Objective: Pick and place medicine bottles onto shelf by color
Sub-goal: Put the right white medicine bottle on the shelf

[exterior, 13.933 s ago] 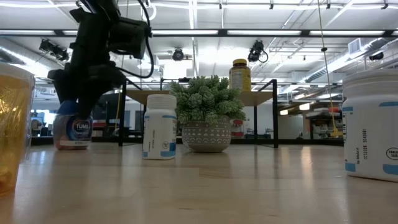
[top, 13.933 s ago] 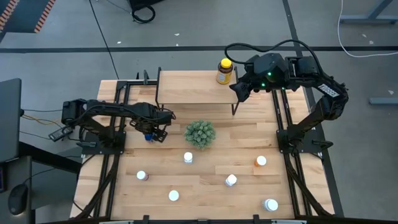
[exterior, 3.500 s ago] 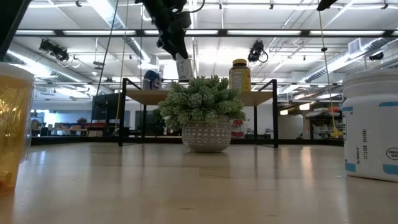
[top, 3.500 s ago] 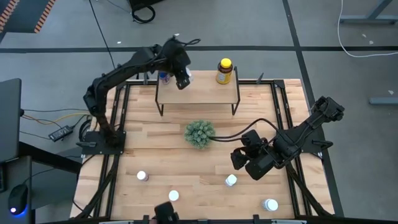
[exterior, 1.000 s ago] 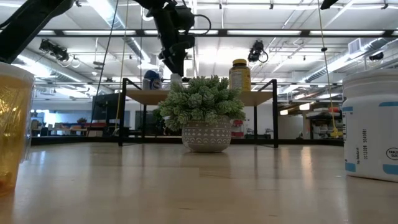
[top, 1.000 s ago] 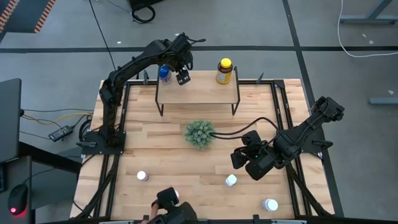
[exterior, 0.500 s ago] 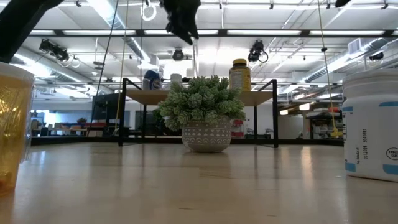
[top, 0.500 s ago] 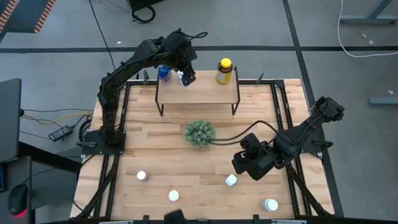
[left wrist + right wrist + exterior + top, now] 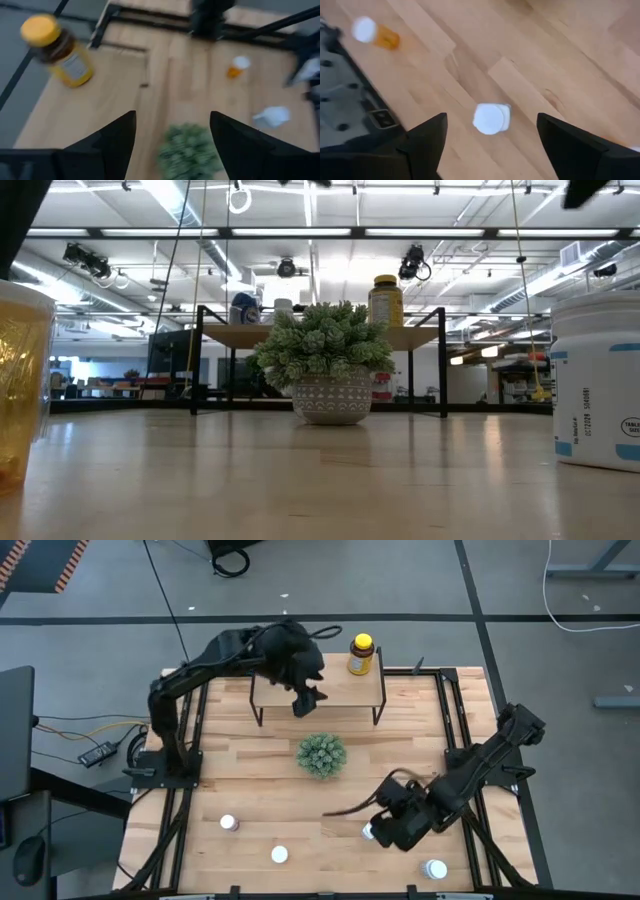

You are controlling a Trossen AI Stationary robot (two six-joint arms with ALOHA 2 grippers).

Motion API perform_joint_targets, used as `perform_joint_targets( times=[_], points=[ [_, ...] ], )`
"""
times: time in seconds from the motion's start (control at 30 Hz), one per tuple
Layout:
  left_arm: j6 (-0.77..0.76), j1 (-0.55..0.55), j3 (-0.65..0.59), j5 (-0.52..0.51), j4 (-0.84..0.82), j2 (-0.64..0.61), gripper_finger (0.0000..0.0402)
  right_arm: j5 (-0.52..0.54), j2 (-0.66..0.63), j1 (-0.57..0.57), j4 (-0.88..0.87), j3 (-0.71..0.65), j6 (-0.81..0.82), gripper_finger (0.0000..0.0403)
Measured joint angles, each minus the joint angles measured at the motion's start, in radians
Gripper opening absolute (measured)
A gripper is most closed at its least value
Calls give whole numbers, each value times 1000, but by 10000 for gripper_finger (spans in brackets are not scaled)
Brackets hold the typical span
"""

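Starting at the left of your surface (image 9: 250,770), two white-capped bottles stand near the front edge: one with a dark body (image 9: 228,823) and a second bottle (image 9: 279,855) just right of it. Farther back, your left pincer (image 9: 304,700) hangs over the front edge of the shelf (image 9: 340,690), its fingers (image 9: 112,142) spread and holding nothing. In the low view a blue bottle (image 9: 243,308) and a small white bottle (image 9: 283,307) stand on the shelf's left part. The amber bottle with the yellow cap (image 9: 361,654) stands at the shelf's back edge, toward its right end. In front of the shelf sits the green plant ball (image 9: 322,755).

Moving right, your right pincer (image 9: 385,830) is well above the front of the surface, fingers (image 9: 427,140) spread wide, directly above a white bottle (image 9: 491,118) that stands free between them. An orange bottle (image 9: 374,33) lies nearby in the right wrist view. One more white-capped bottle (image 9: 434,868) stands near the front right corner.
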Motion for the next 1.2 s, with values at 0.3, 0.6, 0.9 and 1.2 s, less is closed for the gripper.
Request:
perform_joint_targets(
  times=[0.3, 0.6, 0.9, 1.2],
  points=[
    [3, -133, 0, -71, 12, -50, 222, 5, 99, 22, 71, 0, 202, 335],
    [15, -188, -128, -74, 29, -79, 202, -34, 159, 24, 65, 0, 286, 336],
    [-103, -236, -696, -68, 481, -394, 199, -59, 165, 29, 37, 0, 484, 336],
    [-218, -246, -936, -101, 558, -614, 197, -124, 165, 0, 40, 0, 610, 336]
  ],
)
